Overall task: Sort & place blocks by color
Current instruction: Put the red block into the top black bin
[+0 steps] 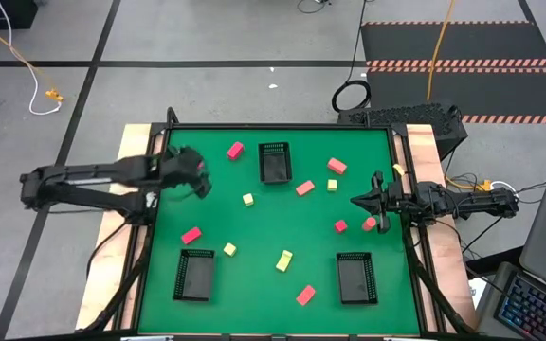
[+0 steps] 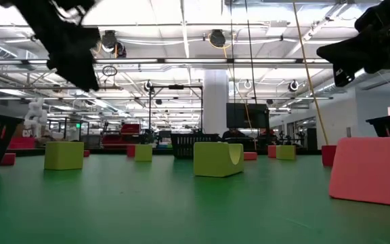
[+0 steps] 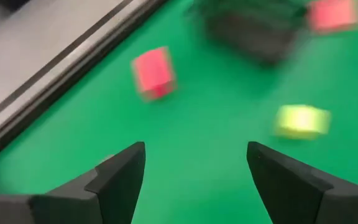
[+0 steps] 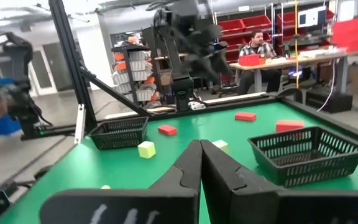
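Small blocks lie flat and scattered on the green table: magenta ones [image 1: 235, 150] [image 1: 191, 235] [image 1: 340, 225], coral ones [image 1: 336, 166] [image 1: 304, 188] [image 1: 305, 295], yellow-green ones [image 1: 248, 199] [image 1: 284, 260] [image 1: 229, 249]. My left gripper [image 1: 198, 182] [image 3: 196, 155] hangs open above the table's left part; past its fingers I see a magenta block [image 3: 153, 71] and a yellow-green block [image 3: 301, 120]. My right gripper [image 1: 356, 201] [image 4: 201, 147] is shut and empty, raised over the right part, beside a magenta block [image 1: 370, 224].
Three black mesh trays stand on the table: one at the far middle [image 1: 274, 161], one near left [image 1: 194, 275], one near right [image 1: 356, 277]. A raised dark rim [image 1: 282, 126] frames the green surface. In the right wrist view, a person [image 4: 253, 45] sits beyond the table.
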Robot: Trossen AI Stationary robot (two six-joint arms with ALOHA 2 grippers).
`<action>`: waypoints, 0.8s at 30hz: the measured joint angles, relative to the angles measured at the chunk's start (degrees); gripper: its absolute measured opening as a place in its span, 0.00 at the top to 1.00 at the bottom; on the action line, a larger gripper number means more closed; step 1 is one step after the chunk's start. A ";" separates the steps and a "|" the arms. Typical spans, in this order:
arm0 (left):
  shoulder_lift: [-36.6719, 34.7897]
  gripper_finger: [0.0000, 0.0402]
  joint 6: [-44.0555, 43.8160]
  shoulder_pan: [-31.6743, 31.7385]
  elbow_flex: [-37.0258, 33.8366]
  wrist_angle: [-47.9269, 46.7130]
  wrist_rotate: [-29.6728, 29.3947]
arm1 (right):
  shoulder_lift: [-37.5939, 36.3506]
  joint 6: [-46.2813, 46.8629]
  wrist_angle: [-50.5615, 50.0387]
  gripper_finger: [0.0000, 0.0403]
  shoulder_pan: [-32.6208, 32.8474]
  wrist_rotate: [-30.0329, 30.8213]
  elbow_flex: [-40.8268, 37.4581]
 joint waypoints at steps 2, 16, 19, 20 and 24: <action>4.61 0.29 -2.09 4.73 2.25 -2.24 0.77 | 0.00 1.96 -0.01 1.00 0.00 0.00 0.01; 23.32 0.29 11.33 32.71 3.70 -1.16 18.85 | 0.00 11.02 -0.01 1.00 0.02 0.01 0.00; 25.54 0.29 14.70 34.69 3.70 -1.09 18.85 | 0.00 12.40 -0.02 1.00 0.02 0.00 0.01; 26.39 0.29 15.90 35.14 3.70 -1.02 18.85 | 0.00 12.49 -0.01 1.00 0.00 0.00 -0.01; 30.22 0.29 18.65 36.00 3.67 0.36 19.95 | -0.01 12.49 -0.01 1.00 0.00 0.00 0.00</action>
